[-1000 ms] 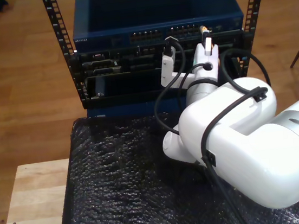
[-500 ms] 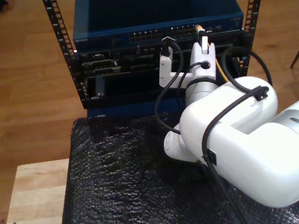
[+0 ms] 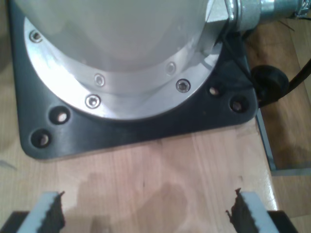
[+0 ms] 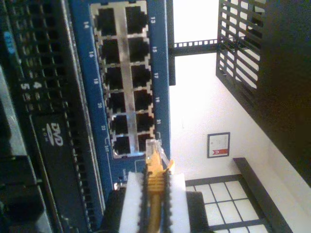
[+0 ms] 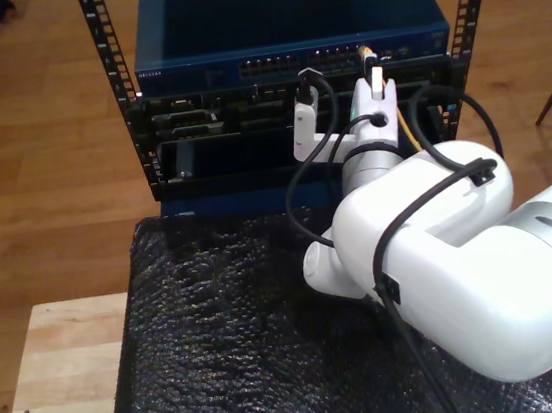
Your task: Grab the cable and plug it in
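The exterior view looks down from high behind a white arm [image 5: 446, 276], across a black bubbled mat [image 5: 232, 343] toward the far blue network switch [image 5: 285, 34] in its black rack. The second wrist view sits very close to that switch's port rows [image 4: 124, 77], which both views share. The first wrist view looks closely down at a round silver arm base [image 3: 121, 63] on a pale wooden tabletop [image 3: 160, 179].

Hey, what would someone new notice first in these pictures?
Probably the big white arm at the exterior view's lower right, reaching toward the blue network switch in the rack. Next, my second hand pinching the yellow cable, its plug just short of the switch's ports.
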